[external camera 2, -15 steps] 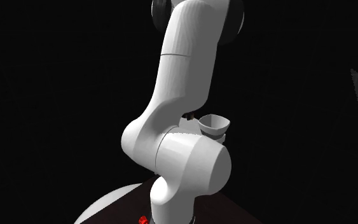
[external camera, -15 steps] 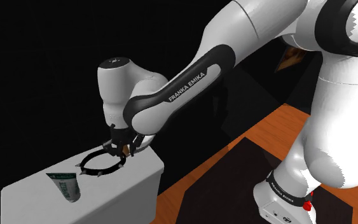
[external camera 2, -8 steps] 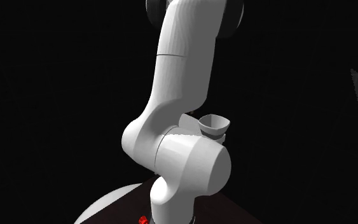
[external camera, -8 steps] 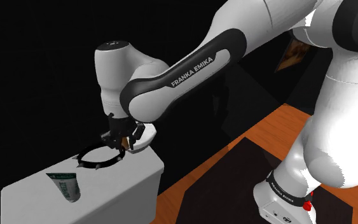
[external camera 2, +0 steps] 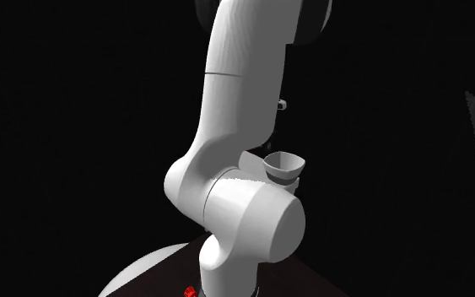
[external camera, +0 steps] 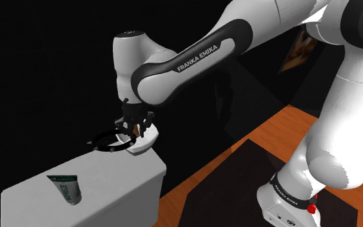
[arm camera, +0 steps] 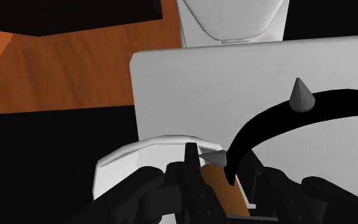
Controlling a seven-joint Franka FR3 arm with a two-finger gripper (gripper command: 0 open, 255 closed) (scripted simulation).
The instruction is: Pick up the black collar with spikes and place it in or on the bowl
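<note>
Black and studded with grey spikes, the collar (arm camera: pixel 327 105) is pinched in my claw (arm camera: pixel 225 189). My fingers (arm camera: pixel 147 191) press in on it just beside an orange-brown patch (arm camera: pixel 224 186) on the band. From there the band curves up and away over a white block (arm camera: pixel 234 83), and one spike (arm camera: pixel 299 94) stands upright on its outer edge.

In the shoulder view I hold the collar in the air, clear of the block's top. The ring tilts and reaches toward that view's left, past the block's far edge. The white bowl (external camera: pixel 142 144) sits on the block's far right corner, directly under my claw. The held end of the collar is just above its rim, and I cannot tell whether they touch. A white tube (external camera: pixel 66 188) with green print lies on the near left part of the block, well apart from the bowl. Orange wooden floor (external camera: pixel 289 126) and a dark mat (external camera: pixel 238 184) lie to the right of the block. In the second exterior view my white arm (external camera 2: pixel 235 110) stands in front, with the bowl just beside it on that view's right.
</note>
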